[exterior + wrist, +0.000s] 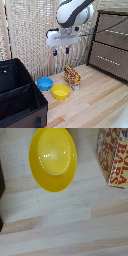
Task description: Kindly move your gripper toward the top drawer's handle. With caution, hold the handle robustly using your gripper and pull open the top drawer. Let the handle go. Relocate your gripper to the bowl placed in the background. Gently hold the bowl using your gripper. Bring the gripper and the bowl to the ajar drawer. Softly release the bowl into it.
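Observation:
My gripper (61,50) hangs open and empty in mid-air, high above the wooden floor, with its blue fingertips (55,52) pointing down. The blue bowl (44,83) sits on the floor below it, slightly toward the exterior view's left. The brown dresser stands at the exterior view's right, and its top drawer (113,24) looks shut. The pale handle (118,32) runs across the drawer front, well to the right of the gripper. The wrist view shows neither the blue bowl nor the fingers.
A yellow bowl (60,91) (52,159) lies beside the blue one, directly under the wrist camera. A granola bars box (72,77) (115,158) stands next to it. A large black bin (20,95) fills the exterior view's lower left. A lower drawer (110,57) sits beneath the top one.

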